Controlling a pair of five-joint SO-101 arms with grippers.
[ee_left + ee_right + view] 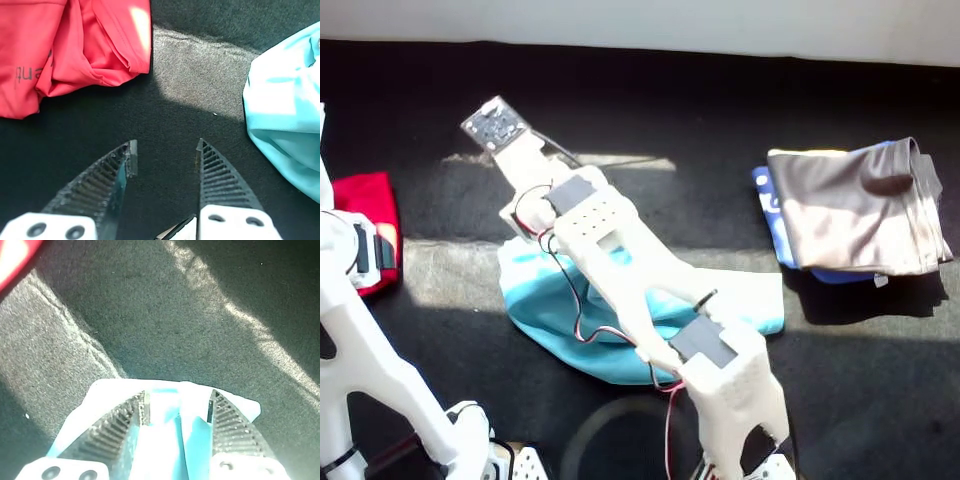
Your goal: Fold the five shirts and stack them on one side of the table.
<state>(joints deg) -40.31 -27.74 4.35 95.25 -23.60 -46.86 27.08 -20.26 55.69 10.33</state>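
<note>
A light blue shirt (620, 300) lies crumpled in the middle of the dark table. My right gripper (179, 395) stands open over its far left corner (165, 390), one finger on each side of a fold of the cloth. In the high view that arm (610, 250) stretches across the shirt. A crumpled red shirt (370, 205) lies at the left edge. My left gripper (166, 145) hangs open above bare table between the red shirt (75, 45) and the light blue shirt (285, 110), holding nothing.
A folded grey shirt (860, 205) lies on a folded dark blue one (767, 200) at the right side. Bands of sunlight cross the table (650, 90). The white left arm (360, 340) stands at the near left.
</note>
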